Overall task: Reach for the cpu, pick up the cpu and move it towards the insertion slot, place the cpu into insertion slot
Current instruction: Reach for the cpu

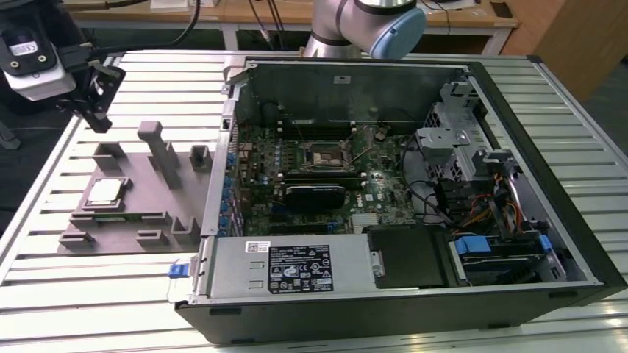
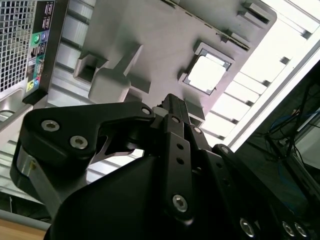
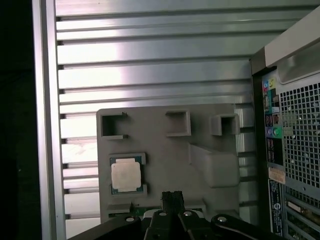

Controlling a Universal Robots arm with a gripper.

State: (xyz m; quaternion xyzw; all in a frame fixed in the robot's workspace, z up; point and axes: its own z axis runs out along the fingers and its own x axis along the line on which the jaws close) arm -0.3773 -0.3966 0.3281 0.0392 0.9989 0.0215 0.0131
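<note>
Cpu (image 3: pixel 125 175) in fixture (image 3: pixel 165 150), claw (image 3: pixel 172 199) seemingly overhead

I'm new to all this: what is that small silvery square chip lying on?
The cpu sits in a shallow holder on the grey fixture block. The surface directly beneath it is covered.

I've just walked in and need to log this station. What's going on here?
The robot arm's gripper hangs over the grey fixture block, which sits on the slatted table beside the open computer case. The cpu lies flat in its recess on that block and has not been picked up. The block is the thing nearest to the gripper. The insertion slot on the motherboard inside the case shows a dark centre inside its metal frame.
</note>
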